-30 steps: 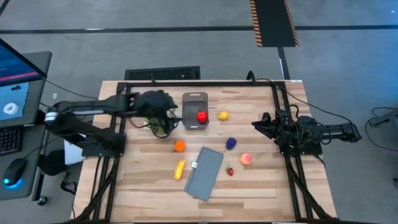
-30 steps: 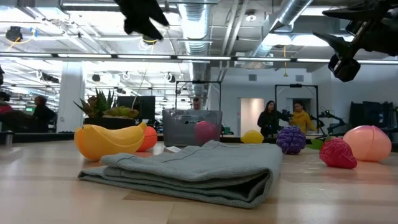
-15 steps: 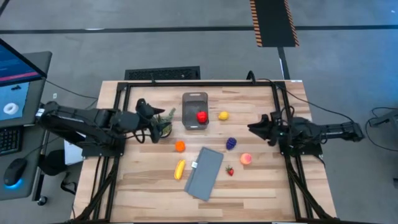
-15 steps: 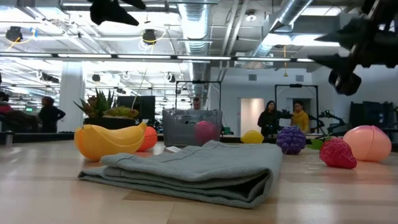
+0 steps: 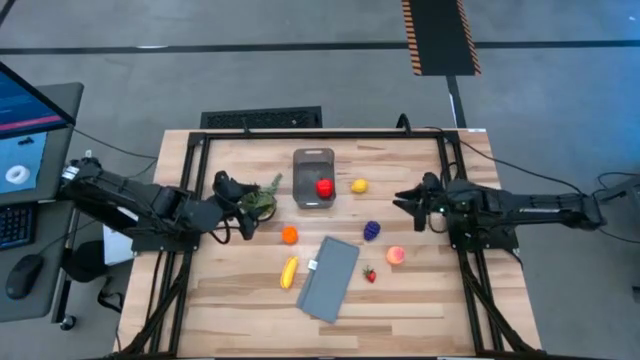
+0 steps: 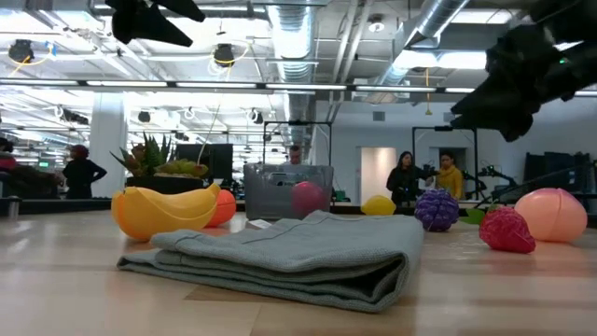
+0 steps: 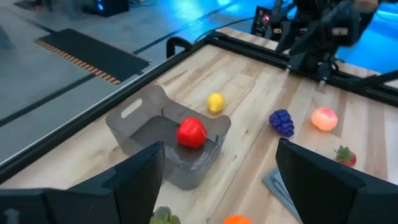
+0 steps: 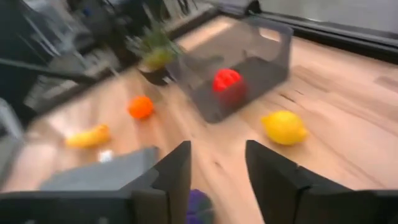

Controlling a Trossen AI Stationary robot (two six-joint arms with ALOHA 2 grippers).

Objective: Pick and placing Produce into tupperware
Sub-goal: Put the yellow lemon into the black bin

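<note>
High view: my left gripper [image 5: 222, 183] sits over the left side of the surface [image 5: 420, 290], jaws apart and empty, just beside the potted plant. Right gripper [image 5: 402, 198] hangs over the right side, jaws apart, empty. Between the two: tupperware [image 5: 313, 178] with the red fruit [image 5: 324, 187] inside, lemon [image 5: 359, 186] just beside it, toward the right jaws. Grapes [image 5: 372, 230], peach [image 5: 396, 255] and strawberry [image 5: 369, 274] lie on the near side of the right jaws; orange [image 5: 289, 235] and banana [image 5: 289, 272] flank the grey cloth [image 5: 329, 277].

Low view: both arms are high off the surface, clear of everything.

Left wrist: tub dead ahead, open-topped, translucent grey.

Right wrist: lemon ahead of the jaws, tub behind it.
</note>
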